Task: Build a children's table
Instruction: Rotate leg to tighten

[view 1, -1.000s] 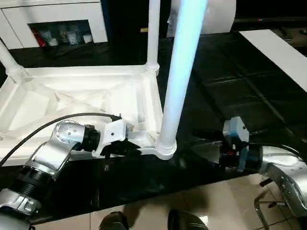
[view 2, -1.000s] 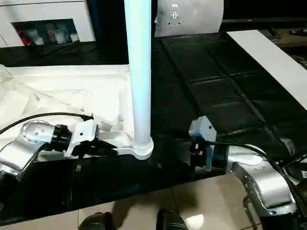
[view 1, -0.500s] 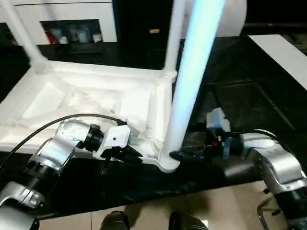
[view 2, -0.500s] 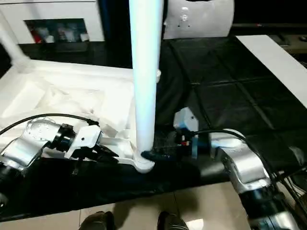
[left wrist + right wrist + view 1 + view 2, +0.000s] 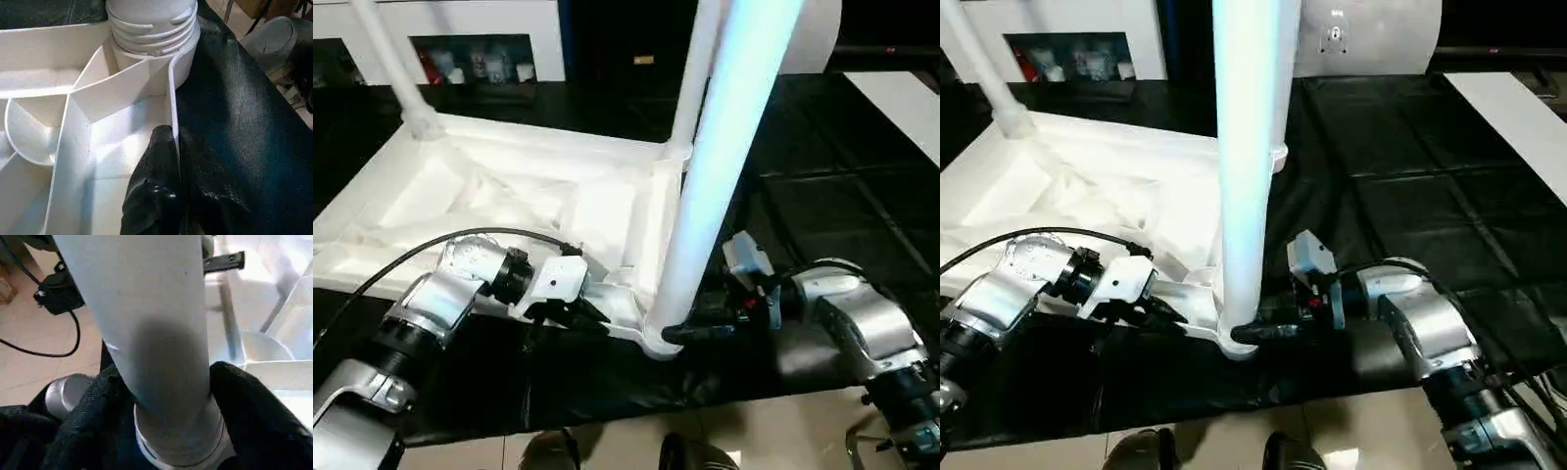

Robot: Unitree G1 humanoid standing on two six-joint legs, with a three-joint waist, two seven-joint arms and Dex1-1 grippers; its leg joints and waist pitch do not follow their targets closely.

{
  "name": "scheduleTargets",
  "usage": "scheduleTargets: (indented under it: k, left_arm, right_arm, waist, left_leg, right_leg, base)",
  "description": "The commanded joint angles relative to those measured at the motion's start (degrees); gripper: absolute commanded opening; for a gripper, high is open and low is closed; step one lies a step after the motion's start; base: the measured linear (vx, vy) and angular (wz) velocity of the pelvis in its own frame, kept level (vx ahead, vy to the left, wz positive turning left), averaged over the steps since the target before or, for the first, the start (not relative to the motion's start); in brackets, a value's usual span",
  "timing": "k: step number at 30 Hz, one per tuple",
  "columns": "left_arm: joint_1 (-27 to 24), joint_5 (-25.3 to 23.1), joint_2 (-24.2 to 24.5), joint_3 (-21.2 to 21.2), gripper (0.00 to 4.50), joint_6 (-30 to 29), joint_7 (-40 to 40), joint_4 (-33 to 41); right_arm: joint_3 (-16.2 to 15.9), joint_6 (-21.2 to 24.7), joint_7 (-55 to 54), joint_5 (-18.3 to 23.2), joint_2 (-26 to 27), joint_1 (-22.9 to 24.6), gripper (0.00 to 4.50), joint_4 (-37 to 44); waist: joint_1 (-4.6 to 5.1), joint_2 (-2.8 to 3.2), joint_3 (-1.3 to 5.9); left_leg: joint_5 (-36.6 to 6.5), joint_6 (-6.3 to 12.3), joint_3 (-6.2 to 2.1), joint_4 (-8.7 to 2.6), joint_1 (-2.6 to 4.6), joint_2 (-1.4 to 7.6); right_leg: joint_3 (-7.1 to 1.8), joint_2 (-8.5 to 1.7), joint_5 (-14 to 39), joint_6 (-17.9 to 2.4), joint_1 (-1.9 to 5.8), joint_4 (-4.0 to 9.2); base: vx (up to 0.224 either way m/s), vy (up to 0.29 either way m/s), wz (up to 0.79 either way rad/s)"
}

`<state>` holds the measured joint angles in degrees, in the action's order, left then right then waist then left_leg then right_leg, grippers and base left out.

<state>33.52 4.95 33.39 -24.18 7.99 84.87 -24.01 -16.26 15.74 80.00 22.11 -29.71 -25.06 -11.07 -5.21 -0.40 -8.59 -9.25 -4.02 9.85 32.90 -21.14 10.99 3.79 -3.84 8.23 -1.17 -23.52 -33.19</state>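
with the tabletop lying underside up on the black mat, left gripper pinches its edge rib to steady it; right gripper straddles, touching, the near leg above its socket.

No readable text, label, brand, number or sign anywhere in these views.

silver forearms, black cable, black-fingered tools, white wrist housings.
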Motion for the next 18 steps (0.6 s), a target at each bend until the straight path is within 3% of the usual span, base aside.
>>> scheduleTargets:
  k: [1,5,12,18]
  left_arm:
    - [0.1,-1.9,-0.3,-2.3,0.0,1.4,2.1,-0.2]
    - [0.3,-1.6,-0.2,-2.1,0.0,0.6,2.6,-0.4]
    - [0.2,-0.4,-0.6,-0.9,0.0,-3.3,2.2,0.6]
    - [0.4,-1.0,-1.8,1.4,0.0,-12.5,-4.9,3.3]
  right_arm:
    - [-0.7,0.4,1.5,-0.6,0.0,-0.7,2.58,-0.5]
    - [-1.4,1.0,2.7,-0.7,0.5,-1.7,2.28,-2.0]
    - [-2.0,3.0,4.0,0.4,0.9,-1.5,2.1,-1.3]
    - [1.4,4.4,-4.7,0.4,3.1,1.1,2.1,1.4]
  waist:
    - [0.56,0.45,3.35]
    - [0.6,0.44,3.13]
    - [0.6,0.54,2.51]
    - [0.73,0.78,1.86]
  left_leg:
    - [-18.5,1.85,-0.66,-4.36,1.17,2.42]
    - [-18.9,1.65,-0.69,-4.54,1.09,2.46]
    - [-19.9,1.51,-0.75,-4.82,1.2,2.36]
    - [-21.8,0.85,-1.02,-5.2,1.31,2.46]
  right_leg:
    - [-2.94,-4.37,24.5,-11.9,2.05,4.02]
    - [-2.98,-4.32,24.0,-12.2,2.04,3.96]
    - [-3.1,-4.55,29.3,-10.6,1.76,4.68]
    - [-3.17,-4.75,33.3,-9.4,1.4,5.21]
  base:
    - [0.0,0.0,0.0]
    - [0.0,0.0,0.0]
    - [0.0,0.0,0.0]
    - [0.0,0.0,0.0]
